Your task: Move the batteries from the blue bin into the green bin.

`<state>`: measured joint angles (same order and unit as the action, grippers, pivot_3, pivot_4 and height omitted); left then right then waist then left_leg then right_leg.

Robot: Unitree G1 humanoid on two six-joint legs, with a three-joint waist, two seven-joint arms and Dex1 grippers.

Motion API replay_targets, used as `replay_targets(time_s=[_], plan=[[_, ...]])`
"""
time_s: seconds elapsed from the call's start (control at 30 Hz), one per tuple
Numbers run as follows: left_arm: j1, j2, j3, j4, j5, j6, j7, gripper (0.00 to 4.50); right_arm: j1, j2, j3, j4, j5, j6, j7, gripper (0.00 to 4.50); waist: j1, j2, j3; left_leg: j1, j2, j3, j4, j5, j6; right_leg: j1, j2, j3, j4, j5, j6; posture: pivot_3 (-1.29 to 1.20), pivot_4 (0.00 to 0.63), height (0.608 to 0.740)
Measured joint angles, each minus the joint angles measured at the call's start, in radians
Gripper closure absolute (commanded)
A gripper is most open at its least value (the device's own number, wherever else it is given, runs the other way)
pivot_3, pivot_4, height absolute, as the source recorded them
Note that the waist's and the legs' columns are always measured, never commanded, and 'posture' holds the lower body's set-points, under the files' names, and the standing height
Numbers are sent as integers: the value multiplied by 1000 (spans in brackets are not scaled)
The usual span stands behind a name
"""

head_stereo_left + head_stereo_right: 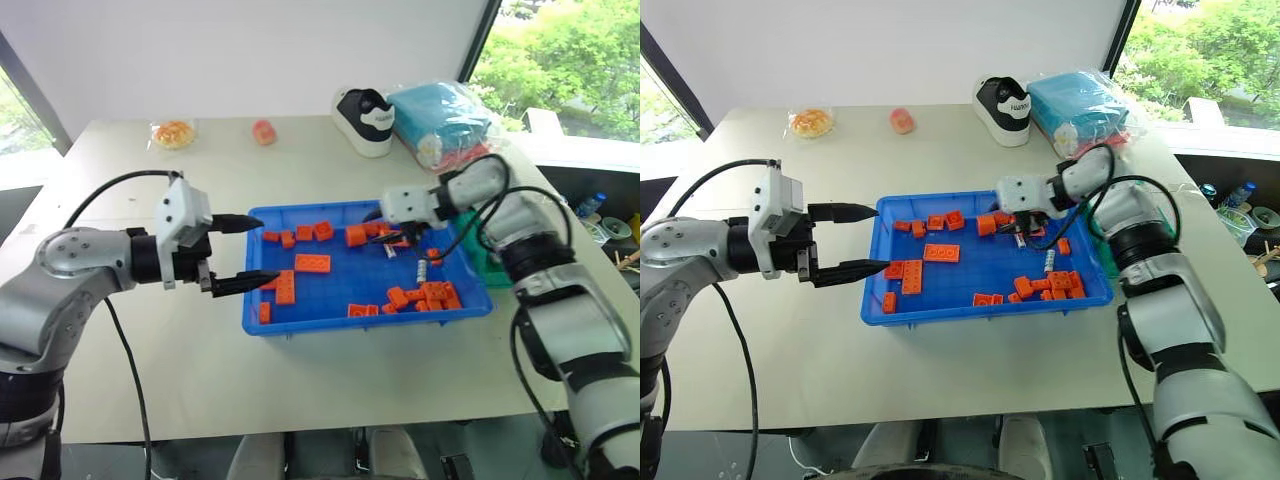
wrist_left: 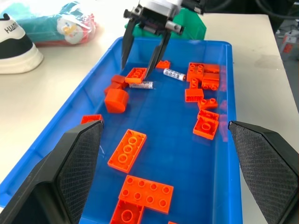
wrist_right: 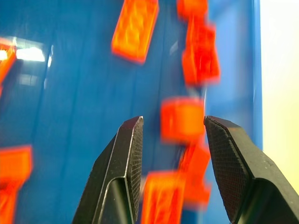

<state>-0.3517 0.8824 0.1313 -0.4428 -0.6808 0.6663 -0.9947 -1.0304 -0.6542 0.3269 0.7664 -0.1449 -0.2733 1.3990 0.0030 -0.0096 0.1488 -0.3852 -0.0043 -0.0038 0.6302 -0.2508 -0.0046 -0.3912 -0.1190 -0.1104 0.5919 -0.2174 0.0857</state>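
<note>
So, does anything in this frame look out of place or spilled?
Nothing spilled. The batteries lie loose among orange bricks in the blue bin. A sneaker sits oddly at the table's far edge.

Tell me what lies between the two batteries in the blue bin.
Only bare blue floor separates one battery from the other battery, seen in the left wrist view.

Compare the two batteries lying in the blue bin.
The battery under the right pincer lies beside an orange brick, with the right pincer just above it; the other battery lies farther toward the green bin, on bare floor with nothing over it. Both are slim silver cylinders, flat on the blue bin.
</note>
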Motion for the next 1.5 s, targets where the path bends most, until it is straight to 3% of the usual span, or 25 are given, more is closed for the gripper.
replay_targets(time_s=[0.17, 0.5, 0.6, 0.67, 1.1, 1.2, 1.33, 1.5], plan=[[27, 0, 1, 0, 3, -2, 1, 0, 8, -63, 3, 78, -28, -55, 27, 2371, -9, 0, 0, 0, 0, 1, 0, 0, 0, 0, 1, 0, -2, 0, 0, 0, 150, 711], [14, -5, 0, 1, 7, -9, 6, 0, -118, 23, 25, 375, -132, -121, -115, 2371, -16, 0, 0, 1, 0, 0, 0, 0, 0, 0, 1, 0, 0, 0, 0, 0, 150, 711], [16, -4, 1, 1, 11, -14, 7, 0, -125, 63, 41, 425, -166, -126, -154, 1509, -14, 0, 0, 0, 0, 0, 0, 0, 0, 0, 0, 0, 0, 0, 0, 0, 150, 711], [19, -2, 3, 0, 13, -15, 11, 0, -132, 77, 59, 457, -200, -133, -199, 578, -14, 0, 0, 0, 0, 0, 0, 0, 0, 0, 0, 0, 1, 0, 0, 0, 150, 711], [44, 11, 22, -13, 13, -15, 25, 0, -165, 117, 69, 534, -275, -135, -315, 578, -18, 0, 0, 1, 0, 0, 0, 0, 0, 0, 1, 0, 1, 0, 0, 0, 150, 711], [41, 10, 21, -13, 13, -15, 32, 0, -175, 147, 54, 549, -272, -88, -333, 1451, -18, 0, 0, 1, 1, 0, -1, 0, 0, 0, 1, 0, 2, 0, 0, 0, 150, 711], [26, 10, 20, -12, 14, -16, 34, 0, -175, 166, 40, 556, -262, -66, -308, 3463, -16, 0, 0, 1, 0, 0, 0, 0, 0, 0, 1, 0, 2, 0, 0, 0, 150, 711], [27, 10, 21, -11, 14, -18, 33, 0, -174, 165, -25, 551, -195, -50, -188, 3463, -17, 0, 0, 1, 0, 0, 0, 0, 0, 1, 1, 0, 2, 0, 0, 0, 150, 711]])
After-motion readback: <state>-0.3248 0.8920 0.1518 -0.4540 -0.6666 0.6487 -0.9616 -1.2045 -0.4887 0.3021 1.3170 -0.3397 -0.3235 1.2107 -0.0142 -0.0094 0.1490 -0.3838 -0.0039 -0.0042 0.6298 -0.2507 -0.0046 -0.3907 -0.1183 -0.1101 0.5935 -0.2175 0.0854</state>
